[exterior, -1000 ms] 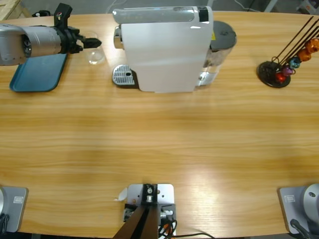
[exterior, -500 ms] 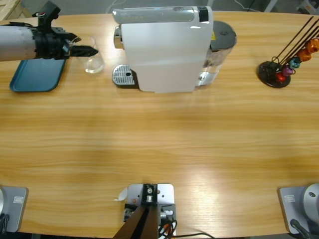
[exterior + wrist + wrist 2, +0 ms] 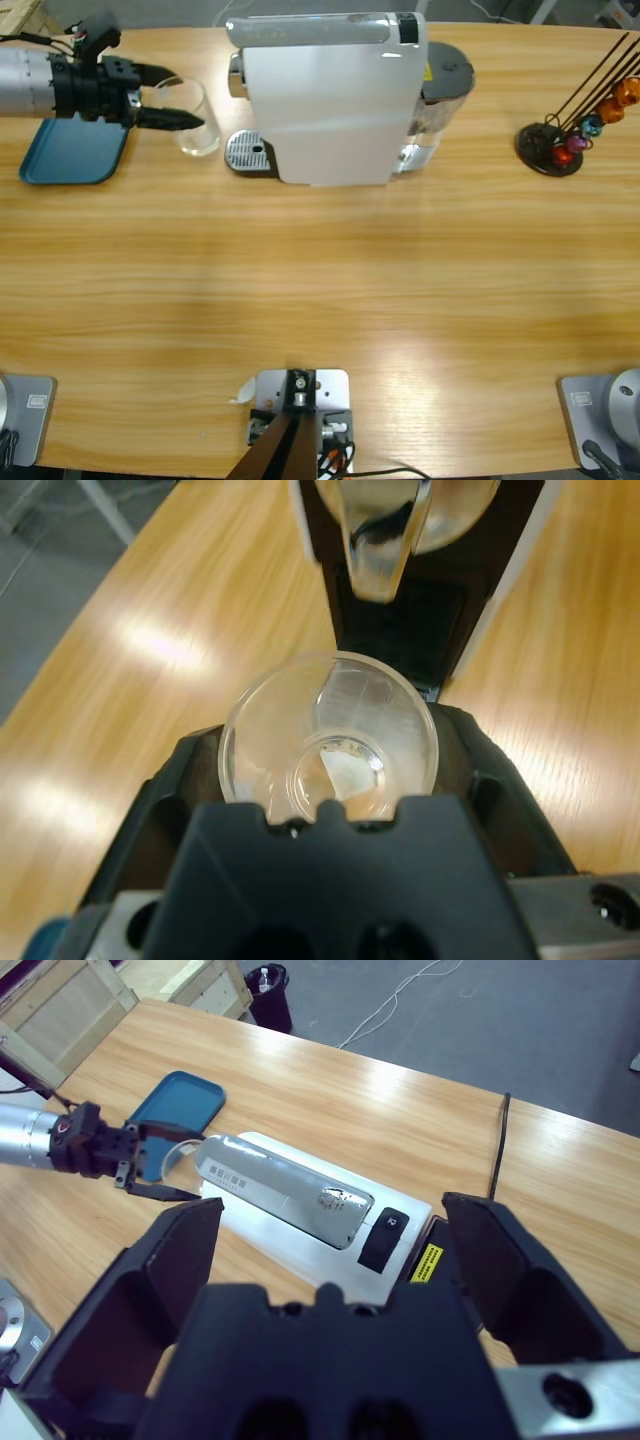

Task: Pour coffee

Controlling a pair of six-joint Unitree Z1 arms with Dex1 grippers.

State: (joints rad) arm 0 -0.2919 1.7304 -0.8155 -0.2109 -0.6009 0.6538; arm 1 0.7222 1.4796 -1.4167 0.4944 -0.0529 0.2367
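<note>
A clear empty glass (image 3: 196, 120) sits between the jaws of my left gripper (image 3: 186, 100), which comes in from the left edge and is shut on it. In the left wrist view the glass (image 3: 330, 742) fills the gap between the jaws of the left gripper (image 3: 330, 780). The coffee machine's spout (image 3: 385, 540) hangs just ahead of it. The white coffee machine (image 3: 330, 100) stands at the back middle, and its metal drip tray (image 3: 248, 153) lies just right of the glass. My right gripper (image 3: 330, 1250) is open, high over the table, and holds nothing.
A blue tray (image 3: 72, 152) lies under the left arm at the back left. A rack of coffee capsules (image 3: 560, 140) stands at the back right. The machine's water tank (image 3: 445, 85) is on its right side.
The left wrist has rolled, so its jaws now lie side by side. The glass has shifted slightly right, toward the drip tray.
</note>
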